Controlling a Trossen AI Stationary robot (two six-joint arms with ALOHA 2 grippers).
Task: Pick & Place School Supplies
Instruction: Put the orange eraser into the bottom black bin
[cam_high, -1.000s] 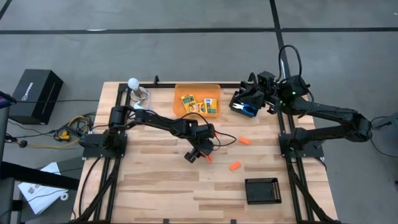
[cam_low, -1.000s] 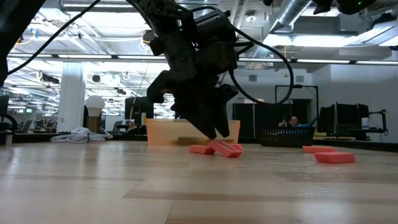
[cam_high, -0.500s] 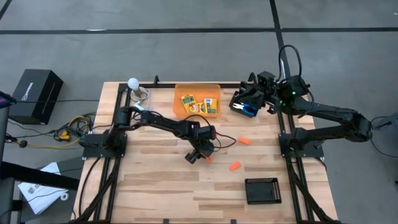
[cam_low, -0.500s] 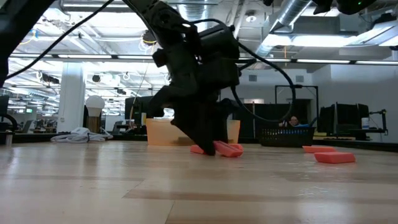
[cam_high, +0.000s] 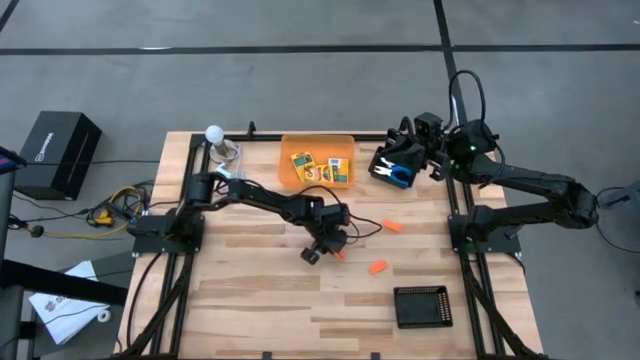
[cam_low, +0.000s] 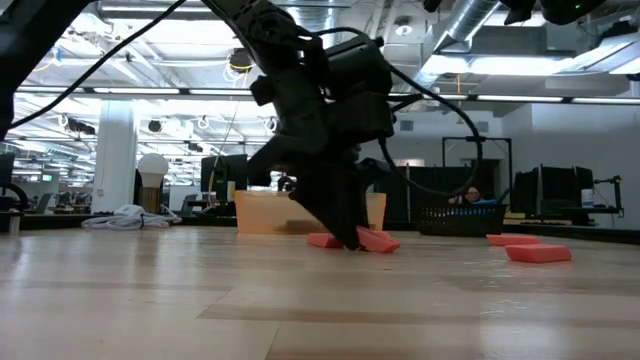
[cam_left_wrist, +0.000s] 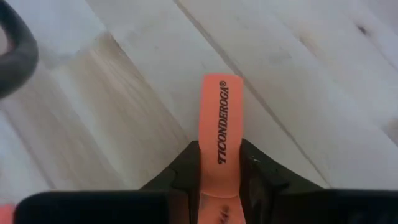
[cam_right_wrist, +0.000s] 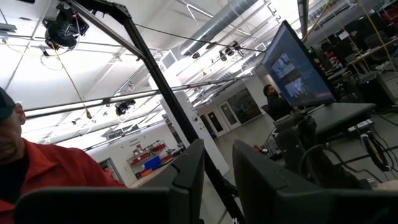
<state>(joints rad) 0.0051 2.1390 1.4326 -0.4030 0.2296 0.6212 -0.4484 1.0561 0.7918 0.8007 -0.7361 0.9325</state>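
My left gripper (cam_high: 335, 250) (cam_low: 355, 238) (cam_left_wrist: 221, 144) is down at the middle of the table, shut on a stubby orange piece (cam_left_wrist: 222, 118) printed TICONDEROGA. Another orange piece (cam_low: 322, 241) lies just behind it. Two more lie flat to the right (cam_high: 392, 226) (cam_high: 377, 266). Yellow-and-green boxes (cam_high: 303, 160) lie in the translucent orange bin (cam_high: 345, 145) at the far edge. A blue-handled item (cam_high: 398, 177) sits in a black tray (cam_high: 385, 160) at the far right. My right gripper (cam_high: 408, 135) (cam_right_wrist: 219, 168) hangs raised above that tray, slightly open, with nothing between its fingers. My left gripper pinches the orange piece between its two fingers by its two long sides, at the end nearest the wrist (cam_left_wrist: 217, 177). The fingers slant down from the table's left and lie along the piece. Its free end (cam_low: 388, 244) sticks out past the fingertips, low on the table.
A second black ribbed tray (cam_high: 422, 306) stands at the near right. A white-balled stand (cam_high: 214, 133) is at the far left corner. Bare wood (cam_high: 240, 300) lies at the near left. A person in red (cam_right_wrist: 37, 177) shows in the right wrist view, beyond the table.
My left gripper has sunk a little onto the orange piece and shut on it; a second ago its fingers stood apart on either side of it. The piece has shifted slightly along the table with the fingers.
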